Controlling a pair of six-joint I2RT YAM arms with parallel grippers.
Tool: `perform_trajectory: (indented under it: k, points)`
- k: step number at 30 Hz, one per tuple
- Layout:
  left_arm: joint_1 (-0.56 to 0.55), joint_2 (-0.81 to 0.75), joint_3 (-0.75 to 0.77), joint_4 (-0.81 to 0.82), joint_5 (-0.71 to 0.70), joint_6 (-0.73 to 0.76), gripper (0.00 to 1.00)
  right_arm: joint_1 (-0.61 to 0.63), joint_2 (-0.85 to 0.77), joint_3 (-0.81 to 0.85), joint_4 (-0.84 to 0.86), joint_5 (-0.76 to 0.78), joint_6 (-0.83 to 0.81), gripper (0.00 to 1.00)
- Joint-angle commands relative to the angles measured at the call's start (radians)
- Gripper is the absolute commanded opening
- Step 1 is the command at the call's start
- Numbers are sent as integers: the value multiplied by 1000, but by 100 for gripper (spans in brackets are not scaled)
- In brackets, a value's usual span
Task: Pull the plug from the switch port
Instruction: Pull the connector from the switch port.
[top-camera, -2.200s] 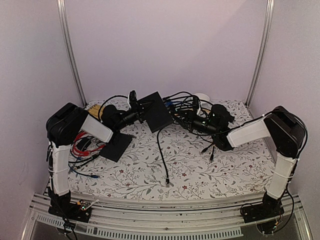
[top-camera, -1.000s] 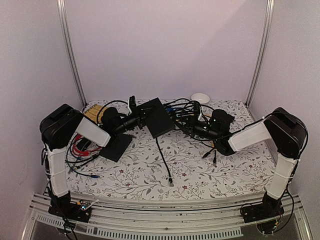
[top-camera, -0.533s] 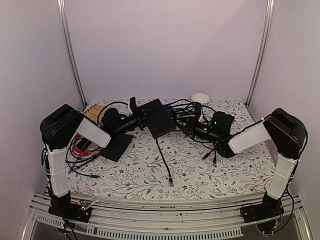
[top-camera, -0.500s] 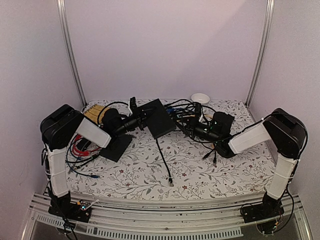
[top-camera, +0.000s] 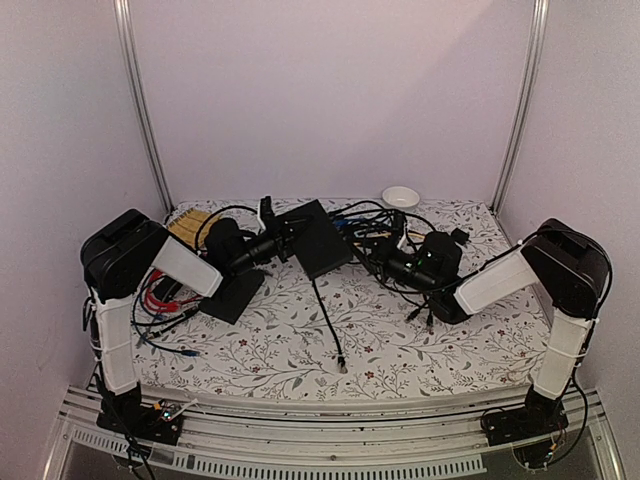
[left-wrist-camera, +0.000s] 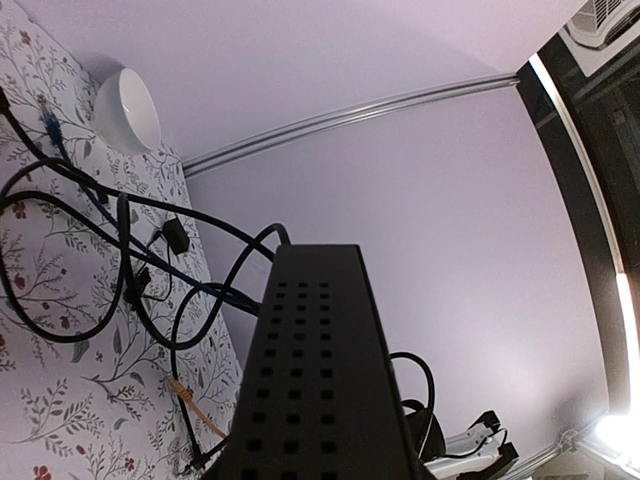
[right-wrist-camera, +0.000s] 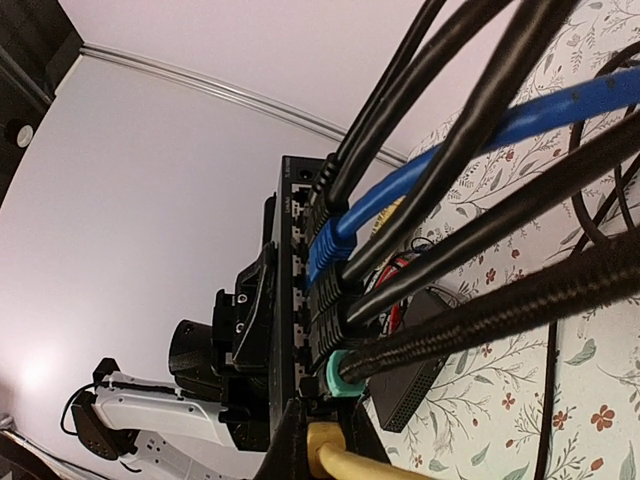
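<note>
The switch (top-camera: 318, 238) is a flat black box held tilted up off the table, with my left gripper (top-camera: 287, 232) shut on its left end. In the left wrist view its vented top (left-wrist-camera: 320, 380) fills the bottom and hides my fingers. In the right wrist view its socket edge (right-wrist-camera: 291, 262) carries a blue plug (right-wrist-camera: 335, 235), several black plugs and a teal-collared braided cable (right-wrist-camera: 345, 372). My right gripper (right-wrist-camera: 325, 445) is shut on a yellow plug (right-wrist-camera: 323, 436) right at that edge. I cannot tell whether it is seated.
A thinner black slab (top-camera: 232, 292) lies on the floral cloth under the left arm, beside red cables (top-camera: 165, 290). A white bowl (top-camera: 401, 196) stands at the back. A tangle of cables (top-camera: 370, 222) runs to the right of the switch. One loose black cable (top-camera: 325, 310) trails toward the front.
My right wrist has drifted a little toward the near edge, with the cables following it. The left gripper and the switch have barely moved.
</note>
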Motion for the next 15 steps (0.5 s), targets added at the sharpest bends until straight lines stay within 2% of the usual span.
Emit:
perform_trajectory:
  k: [1, 9, 15]
  points:
    - [46, -68, 8, 163, -80, -8, 0, -54, -11, -58, 20, 38, -17, 2]
    - [88, -64, -5, 190, -13, -12, 0, -127, -70, -76, -7, -89, -22, 2]
    - [89, -64, -11, 185, -11, -7, 0, -136, -83, -57, -44, -114, -44, 2]
